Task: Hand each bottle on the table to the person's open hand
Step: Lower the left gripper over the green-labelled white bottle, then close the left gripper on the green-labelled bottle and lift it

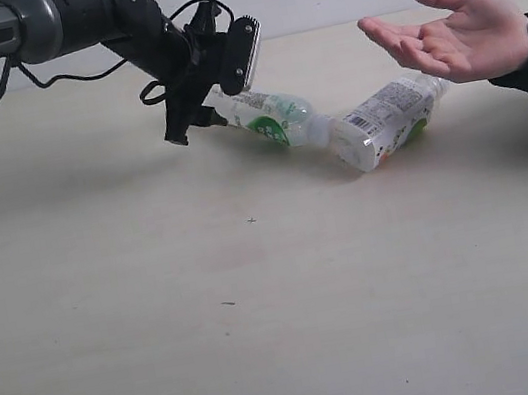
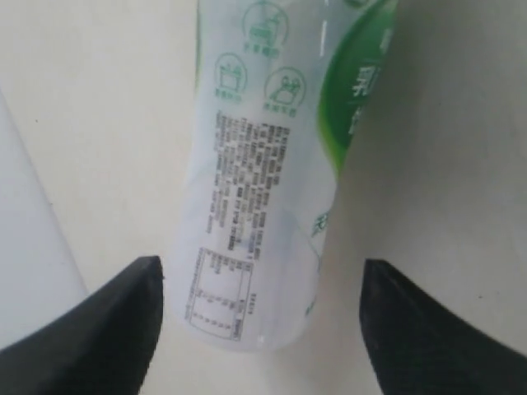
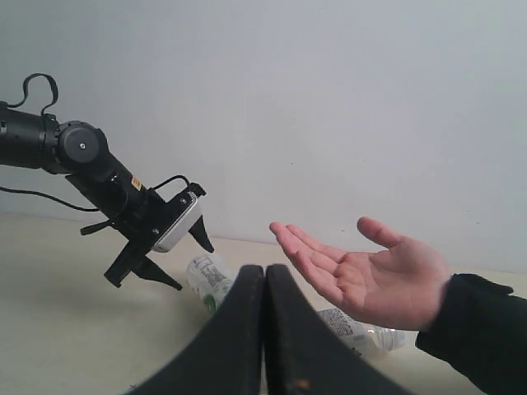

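Pale beige counter (image 1: 267, 339) fills the near half of the exterior view, bare but for a few dark specks, so I have free room on this side to swing an arm. My right tool (image 3: 264, 329) shows only in its own wrist view. It is closed, fingers pressed together with nothing between them.

Further in, two clear bottles with white-and-green labels lie on their sides and seem to meet end to end: the left bottle (image 1: 271, 117) and the right bottle (image 1: 388, 121). My left tool (image 1: 196, 126) hangs over the end of the left bottle turned away from its neighbour. Its jaws are spread wide. In the left wrist view the black fingers (image 2: 115, 329) stand either side of the label with a gap on each, gripping nothing.

I judge the step in hand to be the grasp on this bottle. I would centre the body between the fingers, come down until they straddle it fully, then close gently, since thin plastic buckles and a round body can roll out. I'd lift straight up first, because the neighbour sits against its neck.

The person's open hand (image 1: 460, 38) is held palm up beyond the right bottle, near the counter's back edge and the plain wall. My path there crosses that bottle, so I'd carry high.
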You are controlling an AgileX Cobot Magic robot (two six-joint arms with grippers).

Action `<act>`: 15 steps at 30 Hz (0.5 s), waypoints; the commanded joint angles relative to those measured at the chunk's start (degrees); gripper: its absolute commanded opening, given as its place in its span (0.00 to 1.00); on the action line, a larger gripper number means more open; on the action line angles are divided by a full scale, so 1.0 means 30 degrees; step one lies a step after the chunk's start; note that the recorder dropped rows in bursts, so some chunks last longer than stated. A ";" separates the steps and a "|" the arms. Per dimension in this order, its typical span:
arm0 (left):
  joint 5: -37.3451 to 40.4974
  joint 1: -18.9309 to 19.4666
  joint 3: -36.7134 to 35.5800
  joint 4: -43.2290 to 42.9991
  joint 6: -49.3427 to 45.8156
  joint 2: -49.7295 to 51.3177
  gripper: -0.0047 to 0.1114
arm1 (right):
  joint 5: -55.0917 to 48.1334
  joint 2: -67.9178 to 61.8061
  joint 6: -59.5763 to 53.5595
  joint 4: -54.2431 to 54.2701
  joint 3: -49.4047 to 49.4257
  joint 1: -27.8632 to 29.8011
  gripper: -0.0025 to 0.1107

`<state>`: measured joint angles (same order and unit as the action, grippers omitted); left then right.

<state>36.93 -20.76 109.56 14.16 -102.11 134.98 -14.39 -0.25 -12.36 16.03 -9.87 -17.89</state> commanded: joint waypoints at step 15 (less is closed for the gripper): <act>-0.2423 -0.0814 -0.0034 -0.0016 -0.0950 0.0932 0.67 | 0.0093 0.0083 0.0047 0.0034 0.0080 -0.0051 0.02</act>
<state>31.31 -22.99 109.56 14.05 -104.79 137.42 -14.39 -0.25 -12.25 16.03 -9.87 -17.89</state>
